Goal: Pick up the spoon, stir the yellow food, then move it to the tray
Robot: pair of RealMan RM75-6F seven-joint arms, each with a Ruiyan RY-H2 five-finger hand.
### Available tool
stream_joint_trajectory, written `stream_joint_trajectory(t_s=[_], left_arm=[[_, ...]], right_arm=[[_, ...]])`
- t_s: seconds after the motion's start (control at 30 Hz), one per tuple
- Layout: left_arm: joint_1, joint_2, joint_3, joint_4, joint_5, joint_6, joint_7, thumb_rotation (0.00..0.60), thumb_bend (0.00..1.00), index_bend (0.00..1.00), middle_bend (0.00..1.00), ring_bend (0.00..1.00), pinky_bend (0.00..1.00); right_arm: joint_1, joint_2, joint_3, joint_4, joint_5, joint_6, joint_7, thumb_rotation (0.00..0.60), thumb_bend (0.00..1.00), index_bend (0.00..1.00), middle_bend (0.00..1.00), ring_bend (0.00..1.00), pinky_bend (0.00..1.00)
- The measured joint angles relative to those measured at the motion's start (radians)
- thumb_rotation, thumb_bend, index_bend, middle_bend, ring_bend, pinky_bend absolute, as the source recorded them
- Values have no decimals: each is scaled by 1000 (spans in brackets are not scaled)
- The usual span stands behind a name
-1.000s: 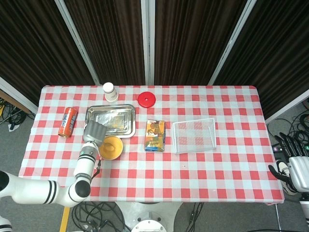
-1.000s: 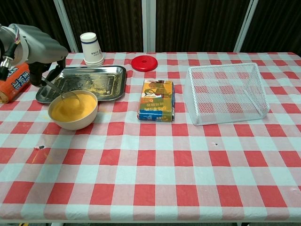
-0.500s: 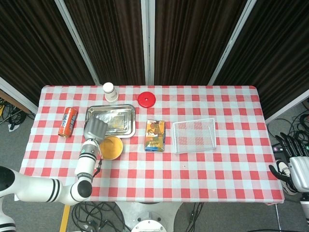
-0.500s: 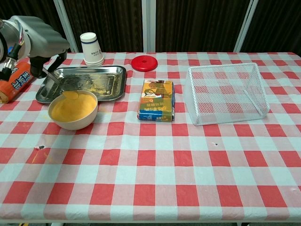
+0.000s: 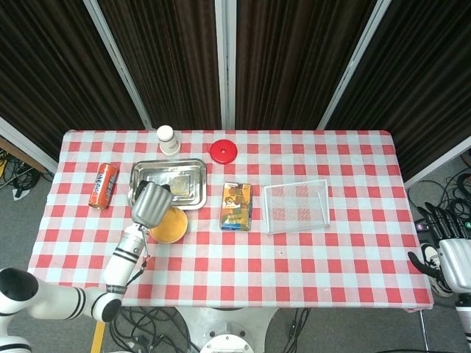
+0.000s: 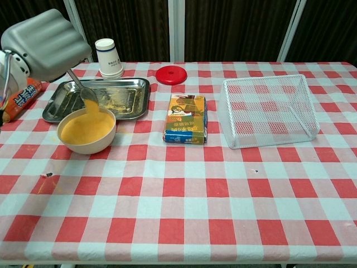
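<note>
One spoon (image 6: 83, 89) is hanging in the left hand (image 6: 47, 36), raised higher than it was half a second ago, when the hand sat lower and further left beside the tray's near corner. Now the hand is looming large at the top left of the chest view, and the spoon is slanting down from it with its bowl just above the far rim of the bowl (image 6: 86, 137), yellow food (image 6: 86, 127) running off it in a thick strand back into the bowl. The fingers are hidden under the hand's grey back, so I cannot tell how they are lying, only that they are gripping the handle.

Judging from this, the stirring is ending and the spoon is being tipped out over the bowl; the tray is lying just behind the bowl, already smeared with yellow. Dripping looks like the main risk on the short crossing over the desk (image 6: 184, 184).

Off the desk's right edge, the right hand (image 5: 450, 254) is hanging idle with its fingers apart, holding nothing.
</note>
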Motion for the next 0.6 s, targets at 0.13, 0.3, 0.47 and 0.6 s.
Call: stream_joint_trajectory(t_s=[0.13, 0.3, 0.47, 0.6], left_arm=[[72, -46, 46, 133, 125, 23, -64, 600, 425, 679, 915, 911, 930], [124, -78, 56, 237, 239, 47, -130, 600, 425, 679, 910, 898, 930], [163, -108, 43, 347, 352, 73, -208, 600, 426, 680, 909, 894, 930], [189, -124, 12, 390, 399, 72, -244, 600, 427, 679, 908, 891, 930]], right_arm=[[-1, 2, -1, -11, -3, 3, -10, 600, 197, 0, 31, 0, 0], [-3, 5, -2, -21, -7, 8, -20, 600, 197, 0, 31, 0, 0], [-4, 7, -3, -27, -9, 11, -26, 600, 197, 0, 31, 0, 0], [-6, 7, -3, -27, -9, 11, -26, 600, 197, 0, 31, 0, 0]])
